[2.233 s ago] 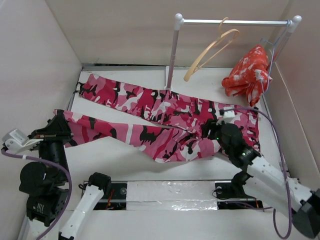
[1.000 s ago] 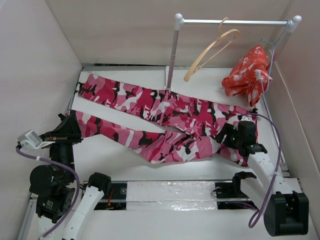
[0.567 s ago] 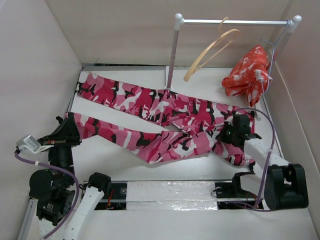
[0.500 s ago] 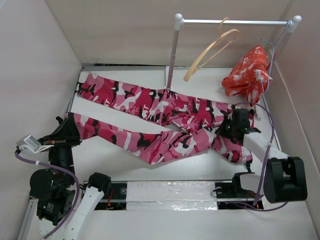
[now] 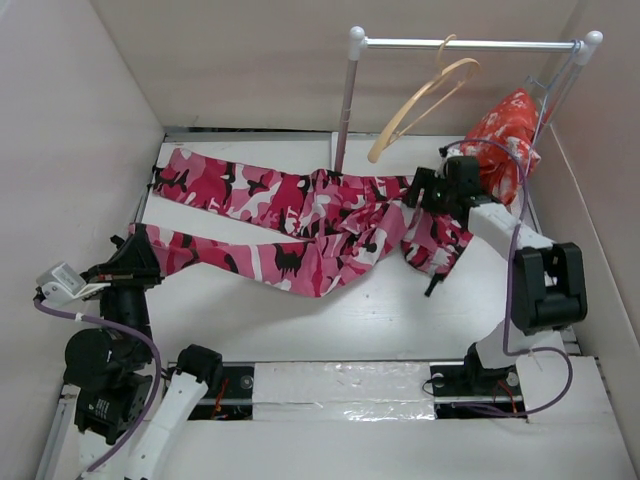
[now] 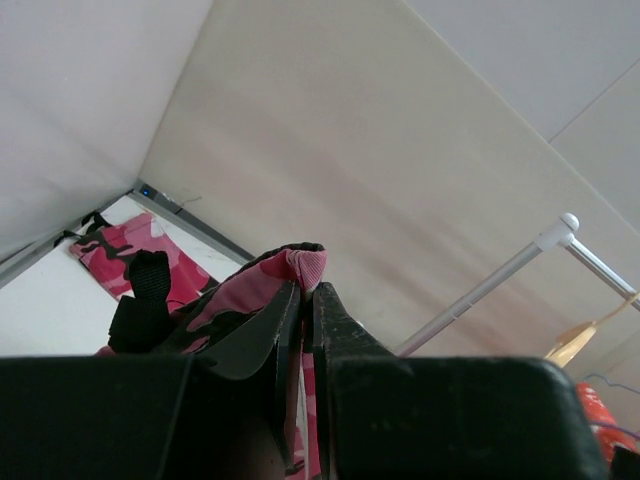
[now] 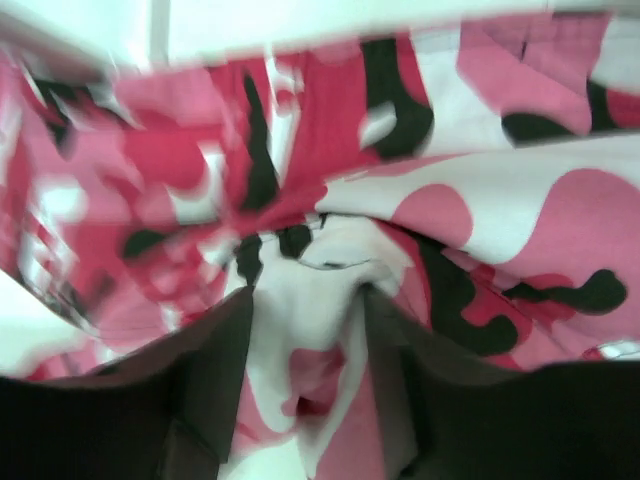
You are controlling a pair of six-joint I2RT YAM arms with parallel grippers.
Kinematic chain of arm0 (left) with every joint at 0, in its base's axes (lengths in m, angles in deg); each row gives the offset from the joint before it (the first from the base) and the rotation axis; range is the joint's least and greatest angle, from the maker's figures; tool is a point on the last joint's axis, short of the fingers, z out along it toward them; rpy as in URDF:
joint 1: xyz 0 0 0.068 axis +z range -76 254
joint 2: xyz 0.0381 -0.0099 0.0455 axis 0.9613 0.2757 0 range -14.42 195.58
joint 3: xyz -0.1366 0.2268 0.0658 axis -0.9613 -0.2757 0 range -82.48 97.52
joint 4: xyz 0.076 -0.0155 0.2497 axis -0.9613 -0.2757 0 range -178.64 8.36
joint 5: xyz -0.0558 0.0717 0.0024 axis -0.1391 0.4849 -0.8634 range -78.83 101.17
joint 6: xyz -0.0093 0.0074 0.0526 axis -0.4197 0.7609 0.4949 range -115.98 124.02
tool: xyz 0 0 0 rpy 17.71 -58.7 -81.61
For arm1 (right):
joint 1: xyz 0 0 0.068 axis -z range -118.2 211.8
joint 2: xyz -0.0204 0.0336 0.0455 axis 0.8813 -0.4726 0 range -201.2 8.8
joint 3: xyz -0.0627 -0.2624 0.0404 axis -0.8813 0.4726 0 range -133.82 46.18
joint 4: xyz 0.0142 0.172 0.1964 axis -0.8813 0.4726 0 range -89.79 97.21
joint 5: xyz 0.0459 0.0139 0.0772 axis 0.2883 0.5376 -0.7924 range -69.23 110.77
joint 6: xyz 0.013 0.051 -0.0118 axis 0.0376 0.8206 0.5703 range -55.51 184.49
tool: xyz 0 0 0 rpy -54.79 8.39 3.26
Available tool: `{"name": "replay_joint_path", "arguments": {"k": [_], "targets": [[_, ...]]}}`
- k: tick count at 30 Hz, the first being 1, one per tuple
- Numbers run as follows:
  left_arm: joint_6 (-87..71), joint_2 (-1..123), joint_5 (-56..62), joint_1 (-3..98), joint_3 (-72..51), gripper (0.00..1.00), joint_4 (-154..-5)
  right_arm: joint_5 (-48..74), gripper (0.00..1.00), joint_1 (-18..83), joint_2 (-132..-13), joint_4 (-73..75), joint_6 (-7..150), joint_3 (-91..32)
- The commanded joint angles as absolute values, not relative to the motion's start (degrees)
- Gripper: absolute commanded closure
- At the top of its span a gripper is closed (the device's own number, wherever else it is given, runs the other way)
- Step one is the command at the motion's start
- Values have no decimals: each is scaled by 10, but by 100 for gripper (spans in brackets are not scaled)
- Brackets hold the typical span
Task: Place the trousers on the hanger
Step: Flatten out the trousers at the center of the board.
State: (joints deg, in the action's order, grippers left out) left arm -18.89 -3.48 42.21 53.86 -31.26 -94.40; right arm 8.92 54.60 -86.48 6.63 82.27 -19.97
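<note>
The camouflage trousers (image 5: 300, 215) lie across the table, their legs reaching left and the waist end bunched up at the right. My left gripper (image 5: 135, 258) is shut on the cuff of the near leg; in the left wrist view that pink cuff (image 6: 300, 265) is pinched at the tips of the left gripper (image 6: 307, 290). My right gripper (image 5: 432, 190) is opening around a fold of the waist end just below the rail. In the right wrist view the trousers (image 7: 450, 200) fill the frame, a fold bunched inside the right gripper (image 7: 305, 300). The tan wooden hanger (image 5: 425, 95) hangs tilted on the rail.
A white garment rail (image 5: 470, 44) on two posts stands at the back right. A red-orange garment (image 5: 505, 130) hangs at its right end, close behind my right arm. White walls enclose the table on the left, back and right.
My right gripper has carried the waist end away from me and leftward, toward the rail, bunching the fabric. The left gripper has kept its hold on the cuff and barely moved.
</note>
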Motion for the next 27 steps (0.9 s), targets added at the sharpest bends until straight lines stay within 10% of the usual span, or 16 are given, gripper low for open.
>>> {"name": "replay_joint_path", "arguments": {"k": [1, 6, 9, 10, 13, 15, 21, 27], "targets": [[-184, -27, 418, 537, -315, 100, -902, 125, 20, 528, -735, 45, 789, -120], [-188, -12, 398, 537, -311, 100, -903, 229, 4, 509, -513, 80, 817, 29], [-191, -12, 398, 537, -310, 100, -901, 242, 32, 504, -375, 114, 846, 135], [-192, -13, 397, 537, -310, 100, -901, 231, 66, 504, -347, 118, 864, 186], [-196, -19, 389, 537, -312, 100, -903, 232, 100, 526, -277, 153, 909, 238], [-197, -22, 392, 537, -310, 100, -904, 224, 100, 544, -267, 166, 921, 263], [-195, -42, 394, 537, -312, 100, -903, 246, 32, 619, -306, 160, 924, 258], [-191, -60, 400, 537, -315, 100, -902, 265, 26, 645, -372, 111, 923, 256]]}}
